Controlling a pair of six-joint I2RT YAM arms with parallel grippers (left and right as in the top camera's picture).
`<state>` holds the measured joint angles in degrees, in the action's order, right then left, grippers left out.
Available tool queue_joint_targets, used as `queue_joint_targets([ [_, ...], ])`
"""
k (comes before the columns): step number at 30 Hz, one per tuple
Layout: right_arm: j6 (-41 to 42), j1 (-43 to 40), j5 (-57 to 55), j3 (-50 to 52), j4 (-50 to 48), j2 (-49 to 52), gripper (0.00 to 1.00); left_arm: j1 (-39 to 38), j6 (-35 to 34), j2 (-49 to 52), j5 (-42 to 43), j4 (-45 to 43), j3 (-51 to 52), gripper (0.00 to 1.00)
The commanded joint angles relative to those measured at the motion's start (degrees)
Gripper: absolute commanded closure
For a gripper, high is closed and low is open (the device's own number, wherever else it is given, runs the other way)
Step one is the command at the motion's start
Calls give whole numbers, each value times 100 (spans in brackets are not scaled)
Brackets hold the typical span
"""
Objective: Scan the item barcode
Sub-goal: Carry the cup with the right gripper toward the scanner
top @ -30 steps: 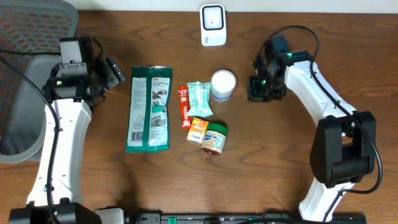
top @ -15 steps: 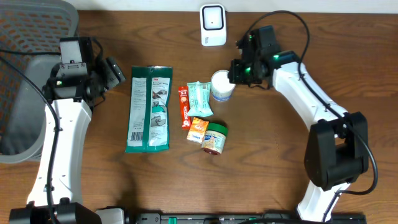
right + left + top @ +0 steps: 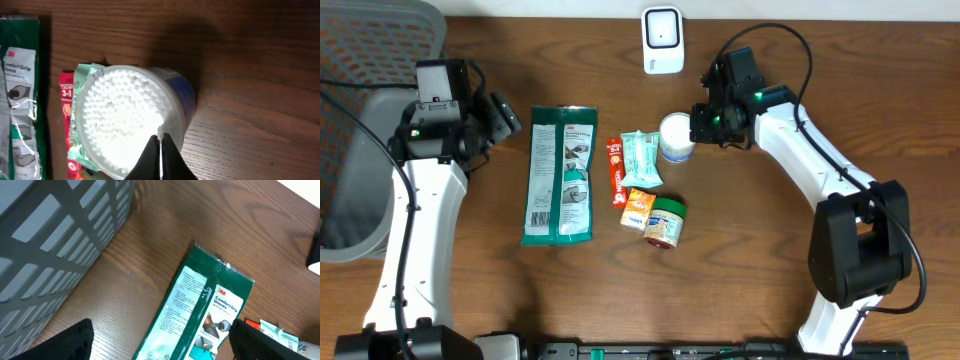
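Observation:
A white barcode scanner (image 3: 662,40) stands at the table's back edge. Below it lies a cluster of items: a white round tub (image 3: 678,137) with a dimpled lid (image 3: 125,120), a green glove pack (image 3: 561,175), a red sachet (image 3: 616,170), a mint packet (image 3: 642,158), an orange packet (image 3: 638,208) and a green-lidded jar (image 3: 666,221). My right gripper (image 3: 699,125) is shut with nothing in it, its tips (image 3: 160,147) over the tub's right rim. My left gripper (image 3: 507,118) is open, hanging above the glove pack (image 3: 200,315) without touching it.
A grey slatted basket (image 3: 360,150) fills the left edge of the table and shows close by in the left wrist view (image 3: 50,245). Bare wood lies right of the tub (image 3: 260,125) and in front of the items.
The right arm swung left from the bare wood beside the tub until its shut tips came over the tub's rim. The left arm and all items stayed put.

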<state>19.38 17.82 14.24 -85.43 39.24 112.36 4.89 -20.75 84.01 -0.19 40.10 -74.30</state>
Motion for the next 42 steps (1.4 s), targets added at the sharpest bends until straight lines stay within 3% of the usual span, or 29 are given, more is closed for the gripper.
queue_joint_targets([
  [1,76,-52,-437,210,254,48,99,20,55,22,-50,13,-46,14],
  [16,68,-315,-1145,210,1587,46,99,20,55,22,-50,11,-46,14],
  [22,-101,-354,-496,87,1458,-92,99,20,55,22,-50,11,-46,14],
  [27,-142,-330,136,-127,909,-372,98,20,57,22,-50,11,-46,14],
  [33,225,-109,212,-105,-667,-332,95,20,55,22,-50,13,-46,14],
  [36,313,24,116,-103,-1241,-214,98,20,55,22,-50,11,-46,14],
  [42,433,232,-87,-103,-1604,66,99,20,55,22,-50,11,-46,14],
])
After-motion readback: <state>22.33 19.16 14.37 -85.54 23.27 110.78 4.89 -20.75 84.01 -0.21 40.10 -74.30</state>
